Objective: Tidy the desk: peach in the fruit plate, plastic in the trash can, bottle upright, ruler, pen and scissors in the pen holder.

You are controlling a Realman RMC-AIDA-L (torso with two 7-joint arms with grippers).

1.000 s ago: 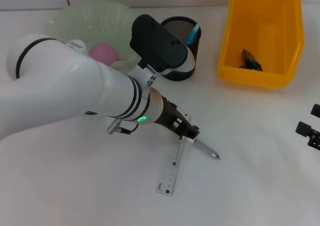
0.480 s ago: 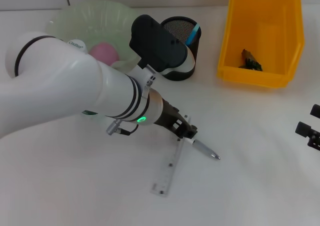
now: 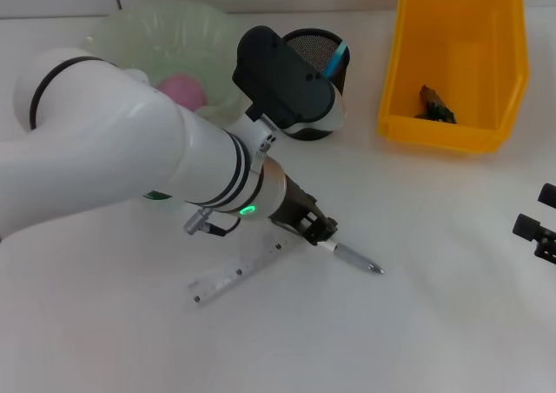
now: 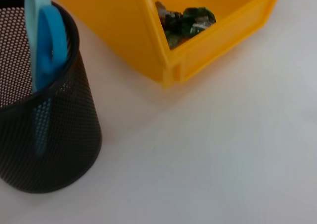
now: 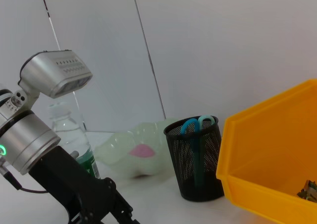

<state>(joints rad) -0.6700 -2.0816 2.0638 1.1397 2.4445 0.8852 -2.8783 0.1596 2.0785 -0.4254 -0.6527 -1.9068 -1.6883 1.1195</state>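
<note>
Low in the middle of the head view: left gripper [image 3: 318, 233], fingers closing on the near end of the pen [image 3: 356, 259], tip pointing toward lower right, resting on the table [image 3: 434, 323]. Just left of the gripper, flat on the table: clear ruler [image 3: 239, 273], slanting down to lower left, upper end touching or nearly touching the fingers. Above, upper centre: black mesh pen holder [image 3: 326, 56] with blue scissors [image 4: 45, 45] inside. Upper left: green plate [image 3: 165, 41] holding a pink peach [image 3: 178, 89]. Upper right: yellow bin [image 3: 456, 58] with crumpled plastic [image 3: 434, 106]. Far right edge: right gripper [image 3: 540, 229], idle, fingers open.
</note>
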